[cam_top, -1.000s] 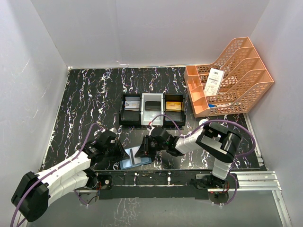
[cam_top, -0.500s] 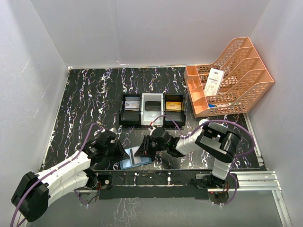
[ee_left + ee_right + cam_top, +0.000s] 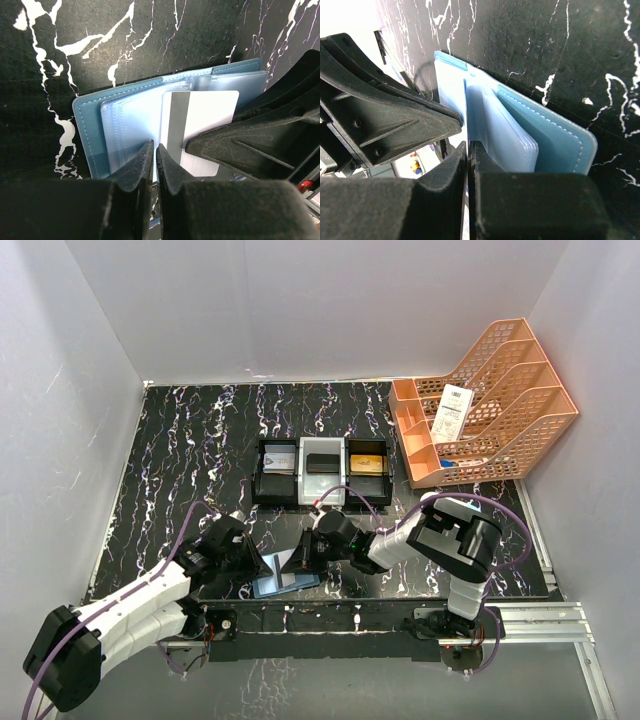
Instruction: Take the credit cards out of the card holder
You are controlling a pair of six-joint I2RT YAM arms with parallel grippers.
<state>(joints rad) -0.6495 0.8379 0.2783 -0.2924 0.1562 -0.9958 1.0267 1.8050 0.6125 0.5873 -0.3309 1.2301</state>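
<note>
The teal card holder (image 3: pixel 283 585) lies open near the table's front edge, its clear pockets fanned up (image 3: pixel 132 117). A white credit card (image 3: pixel 210 112) with a grey stripe sticks partly out of a pocket. My left gripper (image 3: pixel 154 147) is shut on the edge of a clear pocket leaf. From the opposite side, my right gripper (image 3: pixel 468 146) is shut on the card's thin edge, and its fingers (image 3: pixel 240 140) cover part of the card. In the top view the two grippers (image 3: pixel 262 562) (image 3: pixel 300 558) meet tip to tip over the holder.
A black-and-white three-compartment tray (image 3: pixel 300 498) at mid-table holds a greyish, a black and a gold card. An orange file rack (image 3: pixel 500 430) with a white barcoded slip (image 3: pixel 453 412) stands at the back right. White walls enclose the table.
My right gripper has shut on the card's edge and shifted slightly left. The left gripper and the card holder have stayed put.
</note>
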